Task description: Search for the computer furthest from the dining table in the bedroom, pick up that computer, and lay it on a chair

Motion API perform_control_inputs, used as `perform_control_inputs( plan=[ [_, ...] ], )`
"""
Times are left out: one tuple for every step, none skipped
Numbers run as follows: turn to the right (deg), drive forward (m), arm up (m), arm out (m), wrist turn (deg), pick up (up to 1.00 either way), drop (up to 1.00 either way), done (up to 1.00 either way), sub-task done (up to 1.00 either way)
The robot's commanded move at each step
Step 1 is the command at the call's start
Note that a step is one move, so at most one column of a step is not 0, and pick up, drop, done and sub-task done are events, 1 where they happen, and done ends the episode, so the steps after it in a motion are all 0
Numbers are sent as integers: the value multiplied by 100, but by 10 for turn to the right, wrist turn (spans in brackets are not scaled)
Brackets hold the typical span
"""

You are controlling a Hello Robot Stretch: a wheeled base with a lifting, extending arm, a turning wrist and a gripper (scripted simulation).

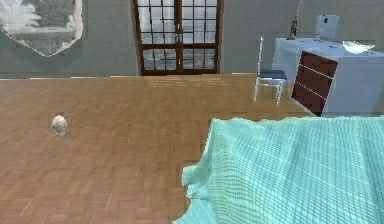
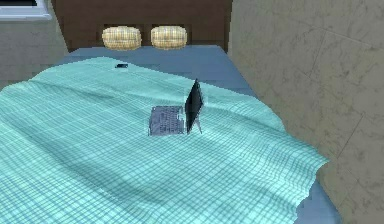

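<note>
Arm side view first: the state of the jaws cannot be told from these pictures; nearest to where the arm would reach lies the computer [image 2: 170, 120], lid up, just left of the frame's middle, its dark screen standing at the right of its grey keyboard; it rests on the teal blanket [image 2: 80, 150] of the bed [image 2: 228, 75]; two tan pillows [image 2: 144, 37] sit against the headboard at the top, and a small dark thing [image 2: 121, 67] lies below them.

In the forward view the blanket's corner fills the lower right; a pale chair [image 1: 270, 75] stands at the upper right, just beside a white table [image 1: 335, 75] with brown drawers; a pale upright slab [image 1: 327, 27] on that table may be another computer, though I cannot tell; a bowl [image 1: 358, 46] sits near it.

I judge the search is ending and the pick-up is not yet begun; next, the arm must extend out across the bed to the computer, likely taking it by its flat base or lid edge; the chair looks a fair goal afterwards.
</note>
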Motion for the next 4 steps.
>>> perform_control_inputs(
  plan=[
    [0, 0, 36, 0, 0, 0, 0, 0, 0],
    [0, 0, 0, 50, 0, 0, 0, 0, 0],
    [0, 0, 0, 0, 450, 0, 0, 0, 0],
    [0, 0, 0, 0, 450, 0, 0, 0, 0]
  ],
)
